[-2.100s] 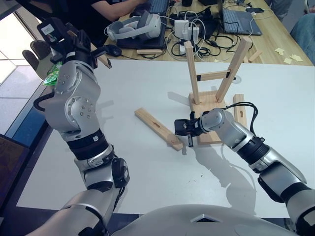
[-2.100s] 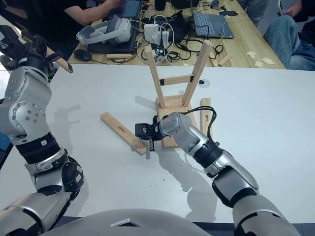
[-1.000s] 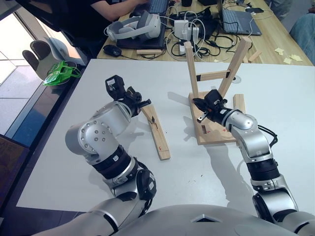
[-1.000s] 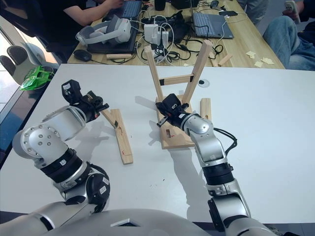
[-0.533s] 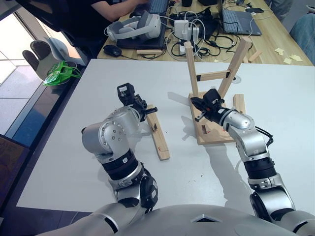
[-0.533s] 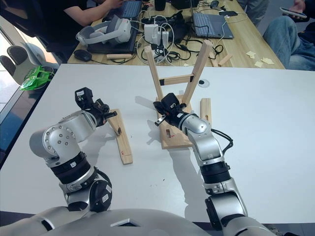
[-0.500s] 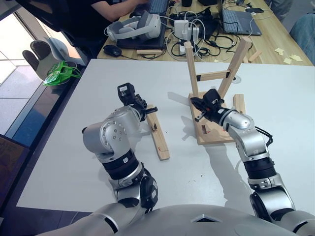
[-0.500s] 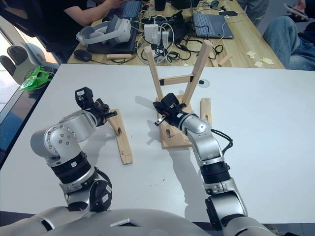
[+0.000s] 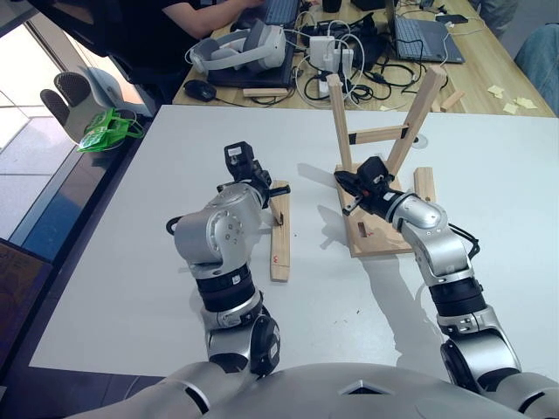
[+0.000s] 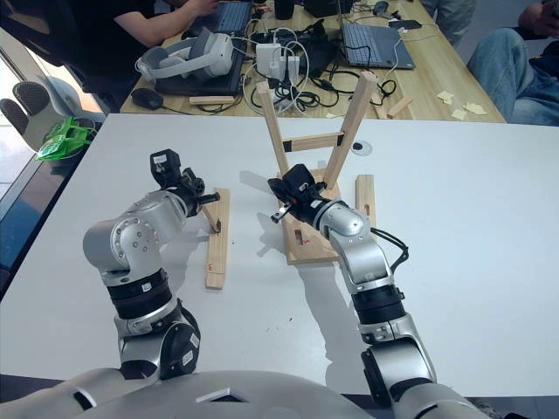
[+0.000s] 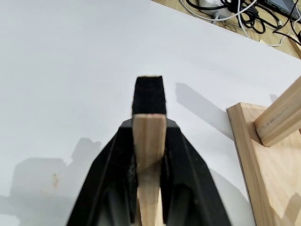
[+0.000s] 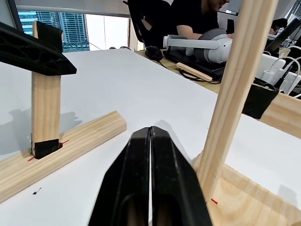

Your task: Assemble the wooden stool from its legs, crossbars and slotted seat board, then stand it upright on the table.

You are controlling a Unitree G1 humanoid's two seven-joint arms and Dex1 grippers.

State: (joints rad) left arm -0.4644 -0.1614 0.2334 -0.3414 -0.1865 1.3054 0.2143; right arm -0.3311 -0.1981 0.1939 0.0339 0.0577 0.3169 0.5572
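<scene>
**Second leg pair under way: you are fitting a crossbar into a loose leg beside the half-built stool.**

Your left gripper [image 9: 265, 189] is clenched on a short pale wooden crossbar [image 12: 45, 110] with a black tip. It stands upright on the long pale wooden leg [image 9: 279, 240] lying flat on the white table [image 9: 175, 288], near the flat slotted wooden seat board [image 9: 384, 240]. That board carries two upright wooden legs [image 9: 339, 131] linked by a joining crossbar [image 9: 377, 134], and a fourth leg [image 9: 425, 192] lies just beside it. Your right gripper [image 9: 349, 185], pinched shut on nothing, hovers at the board's far-left corner. Next, I judge, you press the short crossbar home squarely, then fetch the fourth leg. Whether its tip is fully seated is hard to tell, and your right forearm hides part of the board.
</scene>
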